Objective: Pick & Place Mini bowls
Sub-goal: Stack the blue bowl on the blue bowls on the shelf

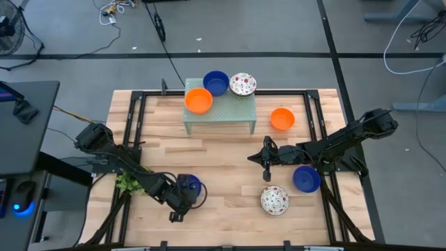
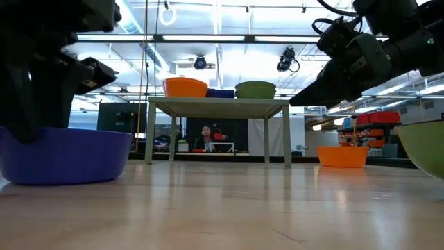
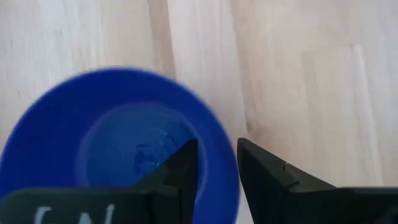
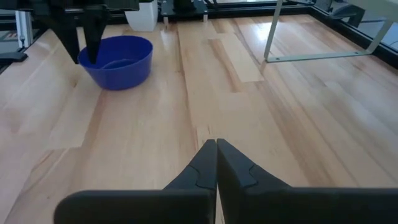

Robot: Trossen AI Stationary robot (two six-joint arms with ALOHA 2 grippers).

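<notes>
The left tool [image 3: 217, 165] sits astride the rim of a small round dark blue plastic bowl [image 3: 118, 143] resting on the pale wooden surface [image 3: 298, 74]. One finger is inside the bowl and the other just outside its wall, with a narrow gap showing between them. The fingers look partly closed around the rim. Whether they already pinch it cannot be told.

The step in hand looks like taking or letting go of this bowl at its rim. To do it well, the fingers should stay square to the wall, close firmly on the rim only, and lift straight up so the bowl does not tip or slide sideways.

The right tool [image 4: 216, 149] hangs over bare wood with its fingers pressed together and nothing between them, well away from the left tool.

Beyond the left tool, toward the far side of the surface, a mint-green perforated metal stand [image 1: 219, 106] carries an orange bowl [image 1: 198, 100], a second dark blue bowl [image 1: 216, 82] and a white bowl with red speckles [image 1: 242, 84]. Near the right tool lie another orange bowl [image 1: 282, 118], a third dark blue bowl [image 1: 306, 178] and a second speckled white bowl [image 1: 274, 200].

White lettering shows on the left tool's body, cut off and unreadable. No other writing can be read.
</notes>
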